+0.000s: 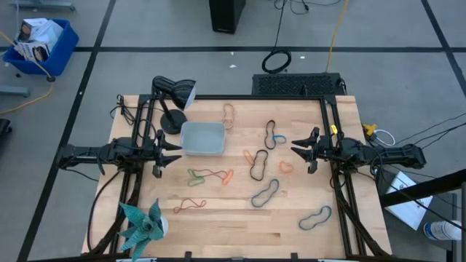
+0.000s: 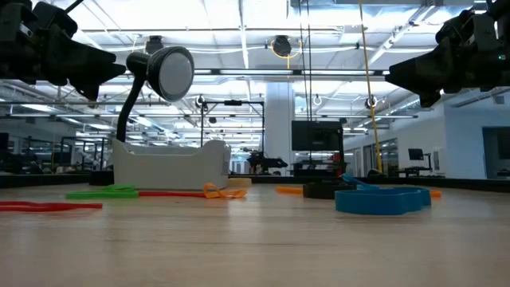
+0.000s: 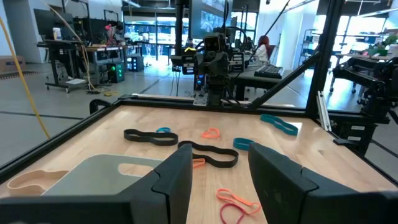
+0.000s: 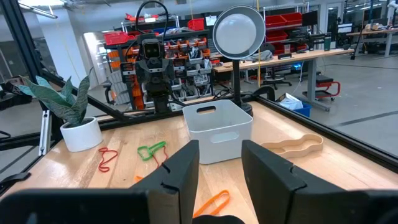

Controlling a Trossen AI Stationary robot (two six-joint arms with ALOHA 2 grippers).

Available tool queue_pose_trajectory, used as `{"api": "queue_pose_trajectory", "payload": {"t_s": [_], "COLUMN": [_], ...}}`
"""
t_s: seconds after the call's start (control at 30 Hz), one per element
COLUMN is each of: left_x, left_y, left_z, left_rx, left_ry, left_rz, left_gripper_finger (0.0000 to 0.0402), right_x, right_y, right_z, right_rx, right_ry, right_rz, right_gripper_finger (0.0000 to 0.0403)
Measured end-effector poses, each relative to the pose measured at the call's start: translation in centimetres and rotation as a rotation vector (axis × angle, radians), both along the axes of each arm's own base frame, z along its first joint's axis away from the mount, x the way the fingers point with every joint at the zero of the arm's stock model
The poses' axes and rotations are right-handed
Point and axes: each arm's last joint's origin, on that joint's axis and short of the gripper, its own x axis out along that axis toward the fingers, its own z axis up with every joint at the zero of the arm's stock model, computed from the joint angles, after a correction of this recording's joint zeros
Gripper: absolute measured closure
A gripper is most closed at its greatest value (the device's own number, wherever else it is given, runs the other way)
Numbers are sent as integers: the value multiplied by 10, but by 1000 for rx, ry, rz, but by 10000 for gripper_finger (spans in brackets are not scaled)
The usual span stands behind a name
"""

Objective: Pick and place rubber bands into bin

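Both claws (image 1: 177, 151) (image 1: 294, 146) gape empty; roughly eleven rubber bands (image 1: 263, 193), one bin (image 1: 202, 138).

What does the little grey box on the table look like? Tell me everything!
The bin is a small, shallow, pale grey-blue plastic box with rounded corners and a handle slot cut into its end wall. It sits flat and upright on the wooden table, beside the black desk lamp. It looks empty; no rubber band lies inside. Neither tool touches it. A tan band lies nearby, apart from it.
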Motion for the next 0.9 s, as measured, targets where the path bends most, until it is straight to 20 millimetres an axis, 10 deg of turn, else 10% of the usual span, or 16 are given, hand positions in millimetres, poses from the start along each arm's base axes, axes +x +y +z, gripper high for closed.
{"api": "queue_pose_trajectory", "payload": {"t_s": [0.9], "left_x": [0], "left_y": [0], "left_z": [0], "left_rx": [0], "left_ry": [-3], "left_rz": [0], "left_gripper_finger": [238], "right_x": [0], "right_y": [0], "right_z": [0], "right_rx": [-28], "right_ry": [6], "right_rz": [-5], "right_gripper_finger": [286]}}
